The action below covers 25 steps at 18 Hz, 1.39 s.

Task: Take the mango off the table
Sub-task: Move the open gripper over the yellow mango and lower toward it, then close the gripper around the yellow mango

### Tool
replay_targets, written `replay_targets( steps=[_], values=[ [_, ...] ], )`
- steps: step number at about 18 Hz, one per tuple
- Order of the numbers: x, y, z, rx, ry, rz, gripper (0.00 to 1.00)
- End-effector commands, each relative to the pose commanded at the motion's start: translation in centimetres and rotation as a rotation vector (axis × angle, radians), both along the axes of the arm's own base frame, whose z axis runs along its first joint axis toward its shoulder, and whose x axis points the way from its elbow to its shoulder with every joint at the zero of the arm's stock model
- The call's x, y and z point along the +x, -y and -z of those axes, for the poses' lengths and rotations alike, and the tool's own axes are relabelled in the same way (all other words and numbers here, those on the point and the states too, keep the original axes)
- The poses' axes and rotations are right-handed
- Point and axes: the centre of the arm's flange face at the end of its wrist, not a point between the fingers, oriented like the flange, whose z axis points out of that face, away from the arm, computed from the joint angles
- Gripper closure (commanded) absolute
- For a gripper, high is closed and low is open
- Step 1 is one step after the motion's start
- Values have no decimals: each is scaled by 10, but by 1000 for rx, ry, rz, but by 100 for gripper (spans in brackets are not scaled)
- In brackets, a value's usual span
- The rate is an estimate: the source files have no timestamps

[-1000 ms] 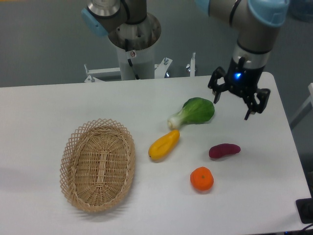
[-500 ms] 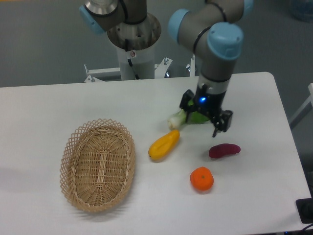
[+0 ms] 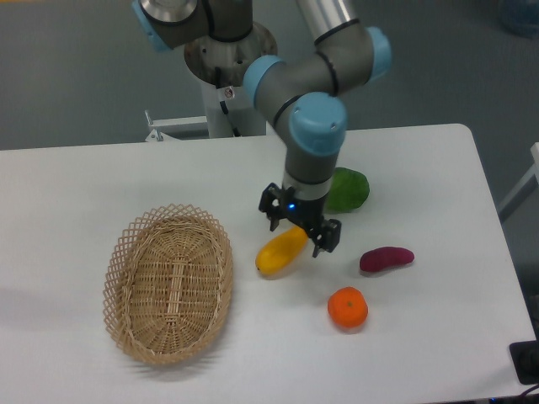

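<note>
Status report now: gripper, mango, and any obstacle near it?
Gripper open, above the mango's upper end. Mango on the table, not gripped. Green vegetable close behind the arm; nothing on the mango.

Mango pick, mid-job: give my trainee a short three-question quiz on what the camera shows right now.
1. True or false: the end effector is open above the mango.
2. Which item lies nearest the orange? A) wicker basket B) purple sweet potato C) leafy green vegetable
3. Fill in: the mango rests on the ___, not in the basket.

Key: 1 true. 2 B. 3 table.
</note>
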Motion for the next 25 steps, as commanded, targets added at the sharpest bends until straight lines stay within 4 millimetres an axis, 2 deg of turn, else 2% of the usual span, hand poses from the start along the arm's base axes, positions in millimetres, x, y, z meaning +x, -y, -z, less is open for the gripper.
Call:
replay_targets(
  steps=[3, 12, 21, 25],
  values=[
    [3, -4, 4, -23, -29, 8, 0],
    [15, -8, 42, -29, -33, 26, 0],
    [14, -7, 51, -42, -47, 25, 0],
    [15, -8, 51, -48, -55, 29, 15]
  ],
)
